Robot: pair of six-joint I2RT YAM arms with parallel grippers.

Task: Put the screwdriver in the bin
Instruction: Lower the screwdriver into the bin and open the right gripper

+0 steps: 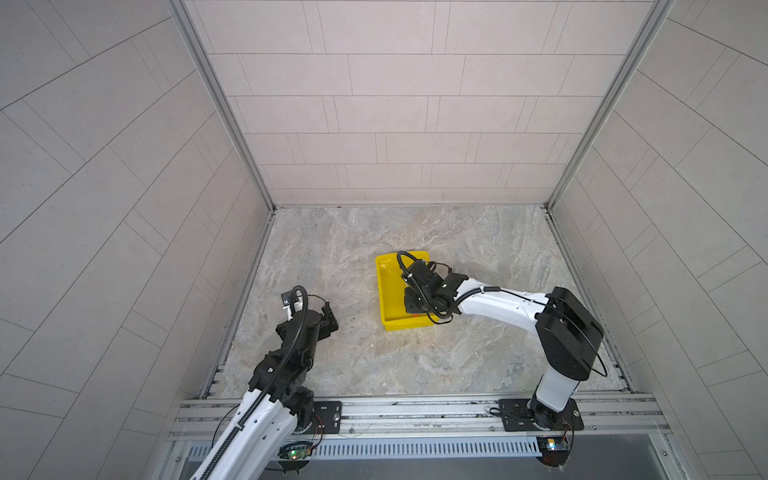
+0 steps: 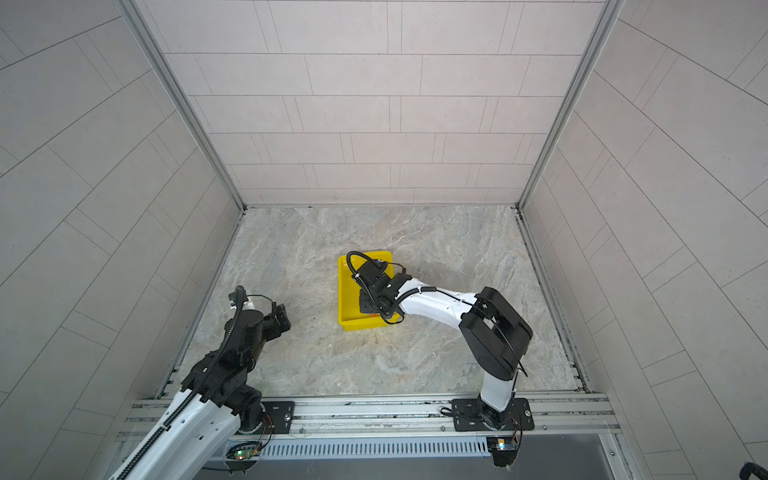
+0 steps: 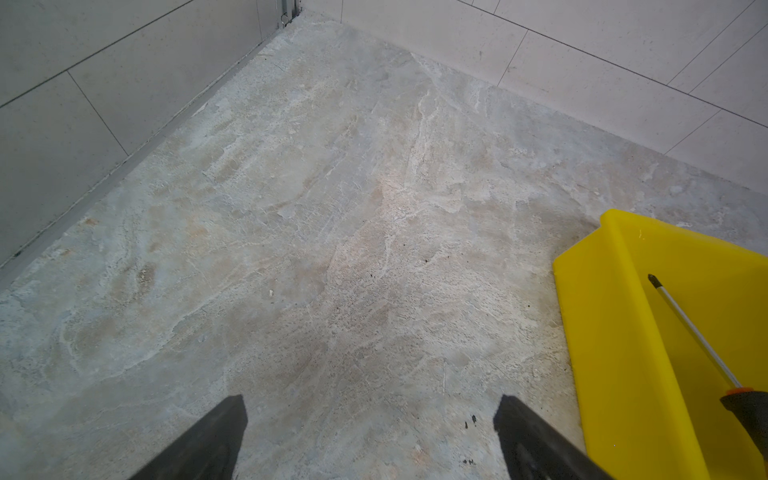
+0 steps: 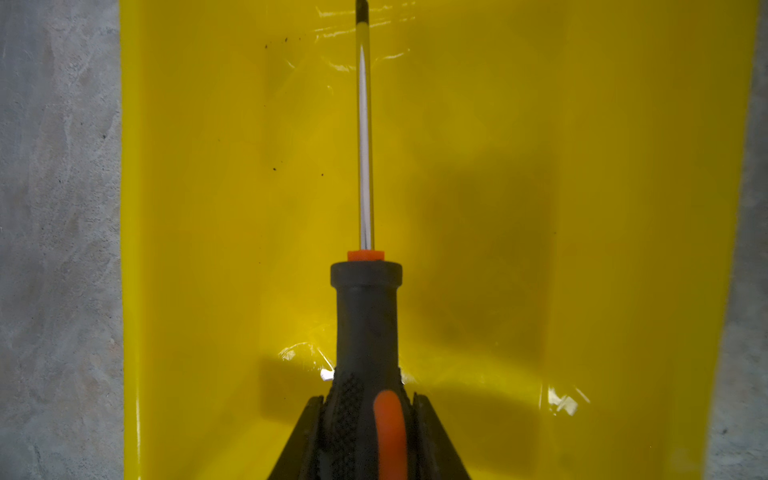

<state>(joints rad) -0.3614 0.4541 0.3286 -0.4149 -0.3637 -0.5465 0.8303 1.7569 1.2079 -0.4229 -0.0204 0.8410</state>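
Observation:
The yellow bin lies on the marbled floor near the centre in both top views. My right gripper hangs over the bin's inside, shut on the black and orange handle of the screwdriver. Its thin metal shaft points along the bin above the glossy bottom; I cannot tell whether it touches. The left wrist view catches the screwdriver inside the bin. My left gripper stands open and empty over bare floor, left of the bin.
Tiled walls enclose the marbled floor on three sides, with metal corner posts. An aluminium rail with both arm bases runs along the front edge. A few small dark specks lie on the floor near the left gripper.

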